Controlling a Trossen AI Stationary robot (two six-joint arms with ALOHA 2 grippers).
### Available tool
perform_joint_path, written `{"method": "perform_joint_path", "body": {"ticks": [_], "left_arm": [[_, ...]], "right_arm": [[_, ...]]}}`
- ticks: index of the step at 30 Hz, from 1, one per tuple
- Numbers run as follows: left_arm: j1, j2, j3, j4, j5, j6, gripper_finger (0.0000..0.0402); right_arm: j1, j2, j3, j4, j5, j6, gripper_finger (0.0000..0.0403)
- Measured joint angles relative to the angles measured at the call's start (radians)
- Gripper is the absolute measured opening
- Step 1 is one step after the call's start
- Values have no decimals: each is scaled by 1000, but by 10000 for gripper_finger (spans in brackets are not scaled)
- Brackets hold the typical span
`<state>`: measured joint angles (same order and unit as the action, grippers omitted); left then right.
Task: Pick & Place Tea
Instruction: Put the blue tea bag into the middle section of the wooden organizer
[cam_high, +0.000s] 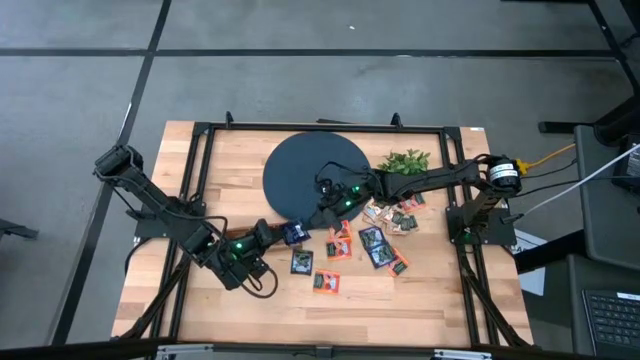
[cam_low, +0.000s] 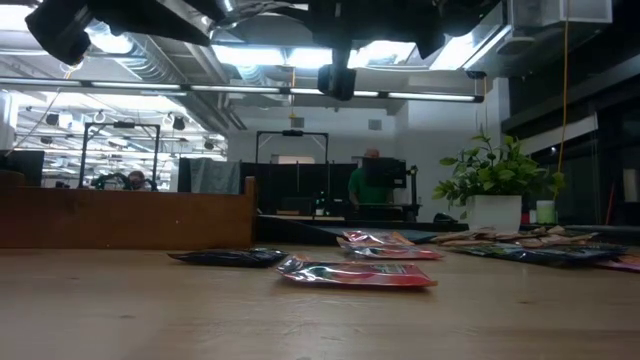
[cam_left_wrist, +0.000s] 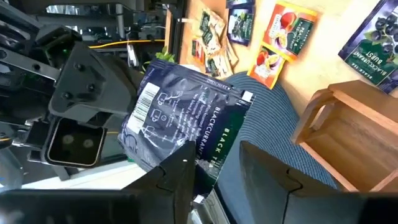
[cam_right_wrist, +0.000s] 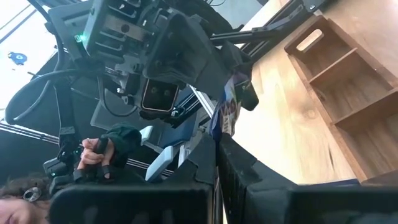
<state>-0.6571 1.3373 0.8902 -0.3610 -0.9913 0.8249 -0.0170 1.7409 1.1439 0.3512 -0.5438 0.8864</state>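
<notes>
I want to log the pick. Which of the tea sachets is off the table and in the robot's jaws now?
The dark blue blackcurrant sachet, held by the right gripper at the dark disc's edge. The other sachets lie flat on the wood.

Wooden table (cam_high: 420, 300), dark round disc (cam_high: 300, 170), scattered tea sachets (cam_high: 370, 240), small leafy plant (cam_high: 405, 160)

Dark blue blackcurrant sachet (cam_high: 293, 233) lifted at the disc's edge, orange, dark and pale sachets (cam_high: 372, 240) scattered flat nearby

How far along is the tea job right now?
Nothing looks placed yet: the dark disc is bare. In hand: the right gripper holds a blackcurrant sachet at the disc's edge, the left gripper close by. Left: the sachets scattered on the table.
</notes>
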Motion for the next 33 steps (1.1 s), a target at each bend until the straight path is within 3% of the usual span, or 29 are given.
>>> {"method": "perform_joint_path", "body": {"ticks": [5,16,20,27,33], "left_arm": [[-13,0,0,50,-25,1,112],[-24,0,0,59,-45,-10,13],[-24,0,0,59,-44,-43,5],[-24,0,0,59,-39,-149,3],[-20,-1,0,43,14,-382,2]], "right_arm": [[0,0,0,-10,0,0,10],[0,0,0,-24,10,-1,10],[0,0,0,-25,11,-35,17],[0,0,0,-29,11,-106,98],[1,0,0,-48,26,-181,161]]}}
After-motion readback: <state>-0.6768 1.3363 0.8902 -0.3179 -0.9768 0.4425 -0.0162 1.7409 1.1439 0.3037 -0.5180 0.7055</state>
